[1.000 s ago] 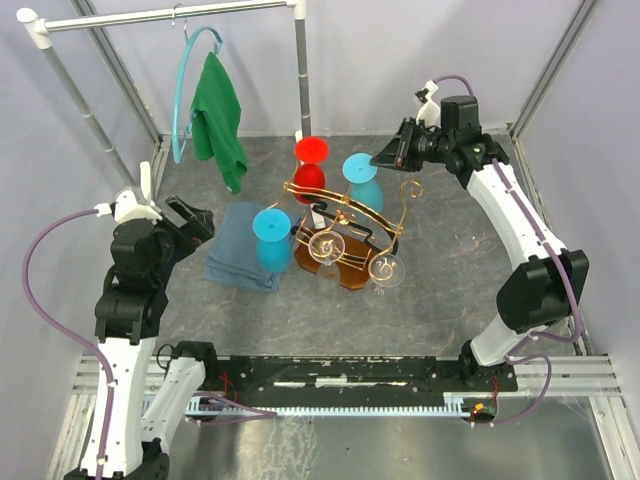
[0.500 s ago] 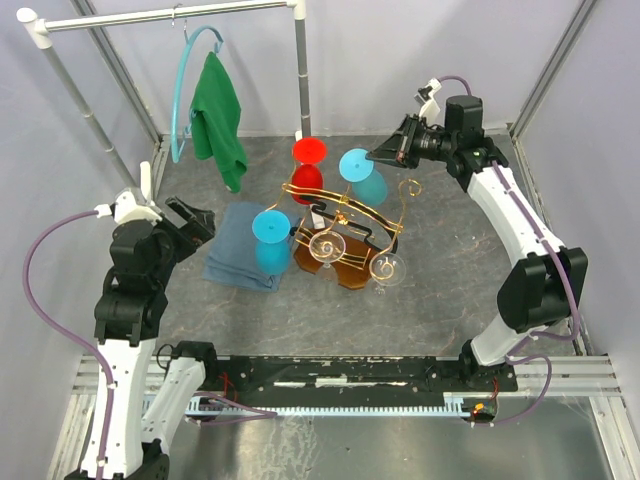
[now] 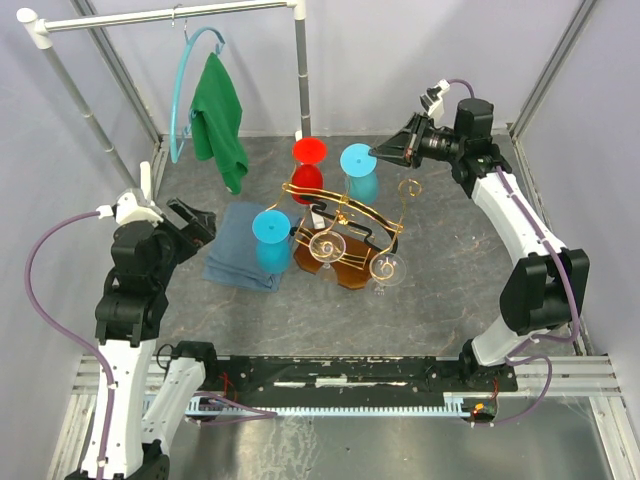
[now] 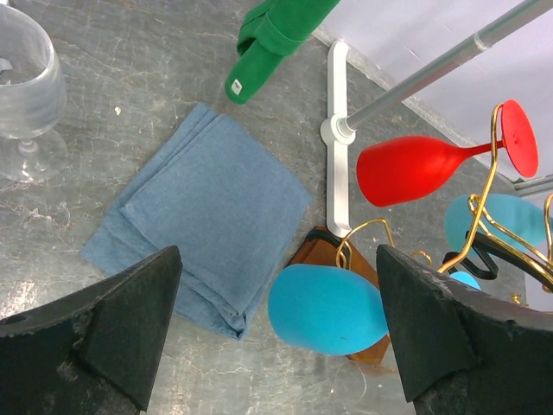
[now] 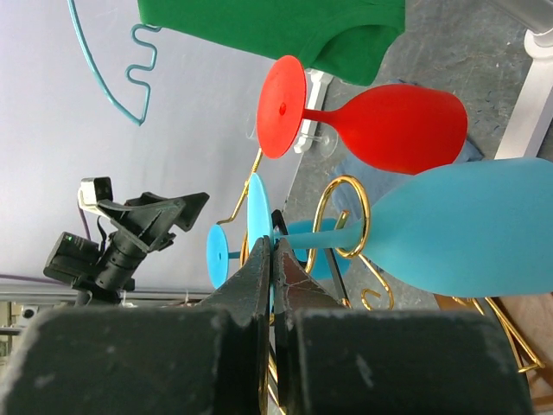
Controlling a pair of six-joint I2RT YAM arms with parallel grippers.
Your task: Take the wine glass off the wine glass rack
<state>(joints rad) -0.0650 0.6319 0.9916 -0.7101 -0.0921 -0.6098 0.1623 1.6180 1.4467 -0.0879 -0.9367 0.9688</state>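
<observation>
The wine glass rack (image 3: pixel 345 213) is a gold wire frame on a brown wooden base, standing mid-table. Red, light-blue and clear glasses hang from it upside down. My right gripper (image 3: pixel 378 155) is at the rack's back right, shut on the thin round foot of a light-blue wine glass (image 3: pixel 358 172). In the right wrist view the right gripper (image 5: pixel 275 246) pinches that foot edge-on. The stem runs through a gold loop (image 5: pixel 341 216) to the bowl (image 5: pixel 458 229). My left gripper (image 3: pixel 195 222) is open to the left of the rack, holding nothing. In its wrist view the left gripper (image 4: pixel 276 320) frames another blue glass (image 4: pixel 324 309).
A folded blue cloth (image 3: pixel 240 245) lies left of the rack. A green cloth (image 3: pixel 218 115) hangs on a teal hanger from the white clothes rail (image 3: pixel 160 15) at the back left. A clear glass (image 4: pixel 26 95) stands upright on the table. A red glass (image 5: pixel 389 125) hangs beside the gripped one.
My right gripper closed on the foot of the light-blue glass, and its wrist swung a little right and up. The left arm has not moved.
</observation>
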